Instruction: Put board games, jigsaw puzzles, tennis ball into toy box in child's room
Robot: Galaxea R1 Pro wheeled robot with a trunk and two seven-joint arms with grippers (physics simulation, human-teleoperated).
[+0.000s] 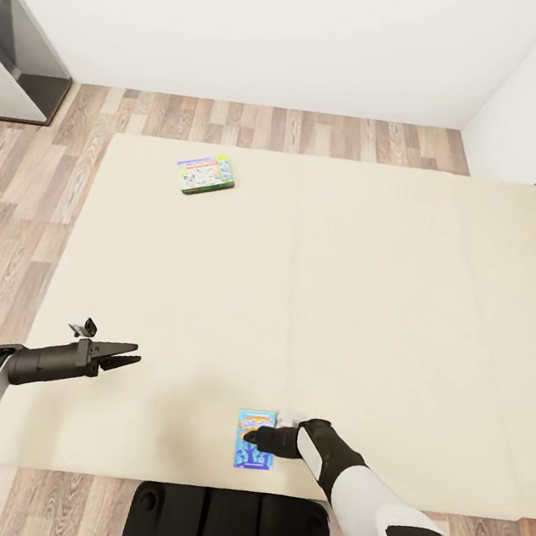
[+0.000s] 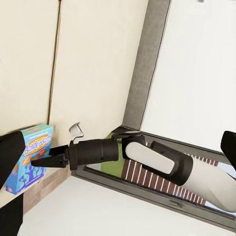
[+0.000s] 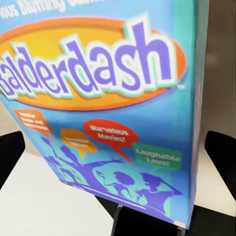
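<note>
1. A wide bed [image 1: 338, 313] with a plain cream cover takes up most of the room, standing on a wood-plank floor [image 1: 20, 205].
2. Far up the bed toward its left side lies a green-edged board game [image 1: 205, 174], flat on the cover.
3. At the near edge lies a blue Balderdash board game [image 1: 254, 440], face up, well apart from the other box.
4. Between the two boxes the cover is bare.
</note>
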